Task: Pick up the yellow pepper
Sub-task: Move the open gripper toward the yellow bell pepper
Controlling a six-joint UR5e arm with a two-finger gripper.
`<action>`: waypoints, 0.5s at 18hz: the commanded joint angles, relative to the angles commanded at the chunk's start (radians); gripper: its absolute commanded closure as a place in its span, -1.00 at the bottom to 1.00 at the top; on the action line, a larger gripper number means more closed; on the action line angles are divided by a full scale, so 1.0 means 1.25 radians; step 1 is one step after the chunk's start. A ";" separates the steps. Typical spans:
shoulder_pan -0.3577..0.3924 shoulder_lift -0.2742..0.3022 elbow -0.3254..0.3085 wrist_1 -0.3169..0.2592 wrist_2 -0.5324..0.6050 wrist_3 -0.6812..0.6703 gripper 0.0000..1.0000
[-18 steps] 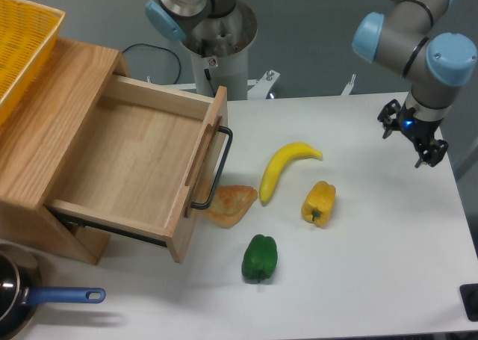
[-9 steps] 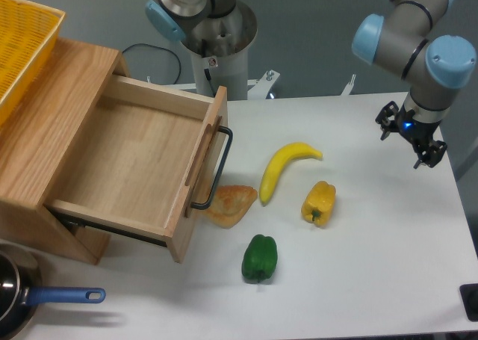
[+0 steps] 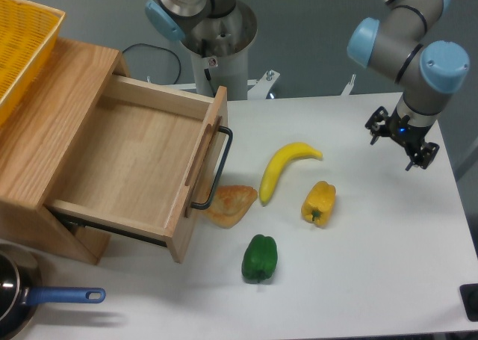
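While it lies on the white table [image 3: 388, 265]:
Around: banana [image 3: 283, 167] at the yellow pepper's [image 3: 319, 202] 10 o'clock, green pepper [image 3: 259, 258] at 7, pastry [image 3: 231, 205] at 9; none blocks it.
Shape: blocky, lobed, glossy.
Pincer: gripper [image 3: 396, 140] at 2 o'clock, well apart, fingers spread, released.

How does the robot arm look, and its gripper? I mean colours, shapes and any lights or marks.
The arm is made of round silver-grey segments with light blue caps on the joints. Its gripper is small and black, with two short fingers and a tiny blue light glowing on its body. A second silver column with a blue cap stands behind the table, bearing a small label.
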 joint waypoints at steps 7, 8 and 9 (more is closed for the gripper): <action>-0.023 -0.004 -0.050 0.002 -0.058 -0.071 -1.00; -0.026 -0.004 -0.052 0.002 -0.059 -0.086 -1.00; -0.031 -0.004 -0.055 0.002 -0.059 -0.103 -1.00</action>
